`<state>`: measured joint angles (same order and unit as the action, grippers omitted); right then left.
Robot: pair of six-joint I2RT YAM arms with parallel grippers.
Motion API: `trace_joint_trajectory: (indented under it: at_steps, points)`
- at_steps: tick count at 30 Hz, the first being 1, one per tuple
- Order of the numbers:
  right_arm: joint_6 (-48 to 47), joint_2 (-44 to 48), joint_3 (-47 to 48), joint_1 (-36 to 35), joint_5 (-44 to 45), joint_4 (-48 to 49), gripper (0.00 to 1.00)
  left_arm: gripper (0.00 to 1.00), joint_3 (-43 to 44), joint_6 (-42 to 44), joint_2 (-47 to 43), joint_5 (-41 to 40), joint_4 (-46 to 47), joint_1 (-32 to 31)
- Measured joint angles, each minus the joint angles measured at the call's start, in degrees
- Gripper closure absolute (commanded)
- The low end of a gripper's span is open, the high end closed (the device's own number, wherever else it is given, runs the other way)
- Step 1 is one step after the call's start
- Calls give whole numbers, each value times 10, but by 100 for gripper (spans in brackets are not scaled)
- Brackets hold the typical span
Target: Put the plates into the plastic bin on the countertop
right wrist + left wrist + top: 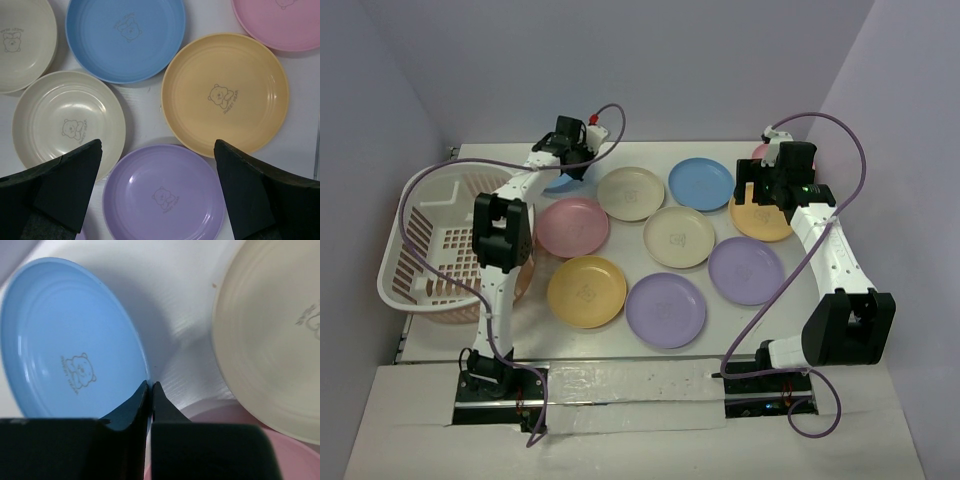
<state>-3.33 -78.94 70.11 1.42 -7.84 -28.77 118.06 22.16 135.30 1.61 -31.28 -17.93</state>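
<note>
My left gripper (566, 150) is shut on the rim of a blue plate (560, 184) at the back left, next to the plastic bin (395, 290). In the left wrist view the fingers (151, 385) pinch the edge of that blue plate (65, 340). My right gripper (770, 185) is open and empty over a yellow-orange plate (760, 218). In the right wrist view the gripper (157, 145) hangs above a lilac plate (165, 195) and the yellow-orange plate (225, 95). The bin holds no plate that I can see.
Other plates lie on the countertop (720, 330): pink (572, 226), cream (631, 193), blue (701, 183), cream (679, 237), lilac (746, 270), yellow (586, 291), lilac (666, 309). A pink plate (760, 152) peeks out behind the right gripper. Lilac-grey walls surround the table.
</note>
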Motion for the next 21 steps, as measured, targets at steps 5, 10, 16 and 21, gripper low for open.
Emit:
trace_joint_trajectory:
  at_steps: [5,10,16,21]
  points:
    - [-12,0,-1,0,-9,1,0,100,17,-47,-55,21,10,0]
    - [-51,-1,2,0,-13,1,0,100,17,-126,-163,93,44,-1]
    - [-94,-25,42,-1,-13,-12,0,100,19,-190,-299,112,45,-9]
    - [-160,-45,67,-21,-7,-25,1,100,-66,-187,-433,75,-27,-1]
